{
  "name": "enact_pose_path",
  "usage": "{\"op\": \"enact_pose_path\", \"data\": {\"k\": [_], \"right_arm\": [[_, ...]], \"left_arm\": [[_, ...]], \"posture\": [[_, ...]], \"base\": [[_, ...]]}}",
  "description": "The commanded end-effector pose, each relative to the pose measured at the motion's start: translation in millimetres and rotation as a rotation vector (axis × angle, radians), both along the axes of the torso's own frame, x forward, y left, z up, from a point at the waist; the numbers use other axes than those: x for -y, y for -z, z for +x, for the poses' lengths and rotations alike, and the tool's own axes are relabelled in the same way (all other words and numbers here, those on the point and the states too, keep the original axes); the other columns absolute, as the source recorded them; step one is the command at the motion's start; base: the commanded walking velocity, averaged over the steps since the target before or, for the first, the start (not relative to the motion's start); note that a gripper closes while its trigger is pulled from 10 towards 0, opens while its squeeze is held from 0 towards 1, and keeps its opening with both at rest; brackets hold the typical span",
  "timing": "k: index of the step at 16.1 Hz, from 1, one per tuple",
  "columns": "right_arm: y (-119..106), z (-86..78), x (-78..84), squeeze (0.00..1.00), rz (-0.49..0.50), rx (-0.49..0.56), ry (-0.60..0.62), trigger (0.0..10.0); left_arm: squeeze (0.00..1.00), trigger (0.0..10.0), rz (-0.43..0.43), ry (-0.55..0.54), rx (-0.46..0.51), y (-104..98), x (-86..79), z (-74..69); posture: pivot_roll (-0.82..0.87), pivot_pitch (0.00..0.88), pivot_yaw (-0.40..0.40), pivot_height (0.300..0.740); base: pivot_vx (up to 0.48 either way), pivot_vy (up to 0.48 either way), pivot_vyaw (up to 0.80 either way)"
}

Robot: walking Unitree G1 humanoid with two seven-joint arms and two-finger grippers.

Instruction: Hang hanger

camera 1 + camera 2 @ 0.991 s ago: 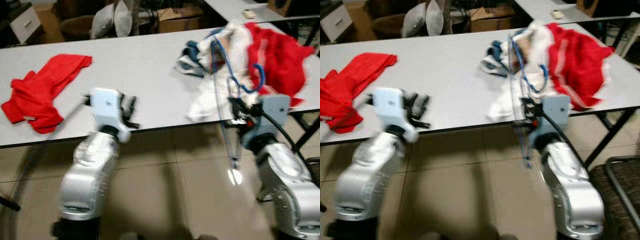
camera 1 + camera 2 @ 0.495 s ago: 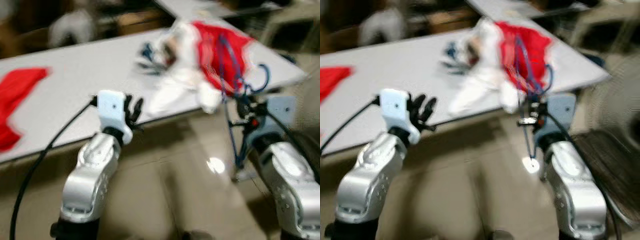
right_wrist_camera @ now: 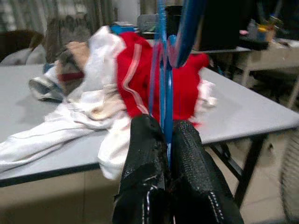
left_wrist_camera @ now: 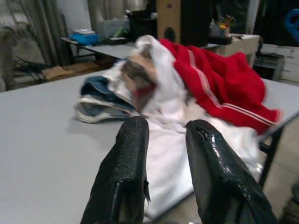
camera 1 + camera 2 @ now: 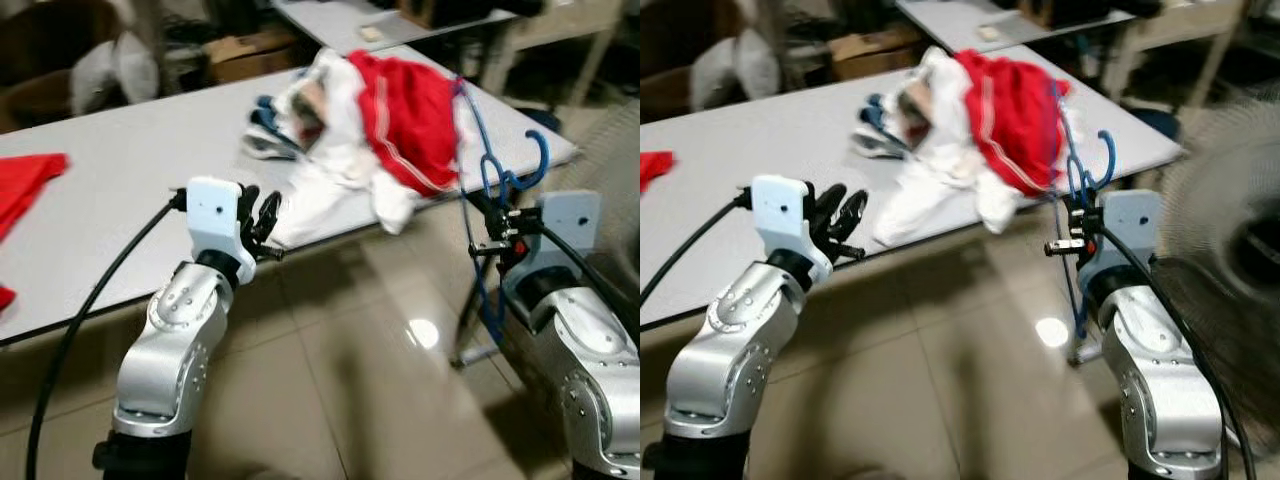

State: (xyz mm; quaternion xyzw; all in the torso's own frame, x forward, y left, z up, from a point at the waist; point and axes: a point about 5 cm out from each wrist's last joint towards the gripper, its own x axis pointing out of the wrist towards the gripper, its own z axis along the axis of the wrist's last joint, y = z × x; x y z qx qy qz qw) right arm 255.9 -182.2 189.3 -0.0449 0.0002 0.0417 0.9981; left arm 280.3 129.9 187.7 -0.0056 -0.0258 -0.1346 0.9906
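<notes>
Shifted since a second ago: whole scene swung left in the head views (camera turned), clothes pile [image 5: 370, 120] now mid-frame, blur less. Right gripper [image 3: 163, 140] clenched on blue hanger [image 5: 497, 180], fingers [image 3: 145, 154] pinching the thin blue wire, held off the counter's [image 5: 120, 190] right front corner, above the tiled floor [image 5: 350, 380]. Hanger turned on its side, hook out to the right, just beside the pile's red jacket [image 5: 415, 110] (touching or not, cannot tell). Left gripper [image 4: 166, 135] released, fingers [image 4: 128, 158] apart and holding nothing, at the counter's front edge, pointed toward the pile. White garment [image 5: 315, 200] spilling to the counter edge near it. Blue-and-white piece [image 5: 265, 135] on the pile's far left side. Red cloth [image 5: 25, 185] well apart at counter's left end. Black cable [image 5: 90, 300] looping off the left wrist. Cardboard box [image 5: 245, 55] behind the counter.
</notes>
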Motion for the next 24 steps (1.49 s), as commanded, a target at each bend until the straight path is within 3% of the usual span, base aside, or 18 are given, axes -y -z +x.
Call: {"op": "enact_pose_path", "data": {"k": [1,7,10,13,15,21,24], "right_arm": [[4,0.2,-5.1,0.00,-0.012,-0.014,-0.030,10.0],[6,0.7,-4.8,0.00,0.010,-0.036,-0.042,10.0],[6,1.6,-5.2,0.00,-0.003,-0.034,-0.078,10.0],[2,-0.9,-12.8,0.00,-0.038,-0.036,-0.226,10.0],[1,-1.6,-14.3,0.00,-0.042,-0.039,-0.250,10.0],[3,-7.6,-18.6,0.00,-0.183,-0.065,-0.354,10.0],[6,-11.2,-15.4,0.00,-0.169,-0.075,-0.366,10.0]], "left_arm": [[0.00,10.0,0.003,-0.012,-0.004,0,-5.2,1.0],[0.00,10.0,0.005,-0.002,-0.003,2,-4.1,1.2],[0.00,10.0,0.020,0.000,0.006,1,-3.6,3.0],[0.00,10.0,0.039,-0.012,0.018,-1,-3.7,7.3],[0.00,10.0,0.040,-0.024,0.020,-2,-5.6,8.7],[0.00,10.0,0.043,-0.012,0.022,-3,-4.4,9.1],[0.00,10.0,0.048,-0.007,0.021,-2,-4.5,7.7]], "posture": [[-0.19,0.070,0.075,0.740],[-0.19,0.076,0.067,0.740],[-0.20,0.080,0.069,0.740],[-0.20,0.085,0.075,0.740],[-0.20,0.085,0.076,0.740],[-0.20,0.102,0.076,0.740],[-0.20,0.104,0.073,0.740]], "base": [[0.307,0.000,0.00],[0.363,0.000,-0.63],[0.360,0.000,0.00],[0.356,0.000,0.00],[0.356,0.000,0.00],[0.370,0.000,0.35],[0.371,0.000,0.00]]}}
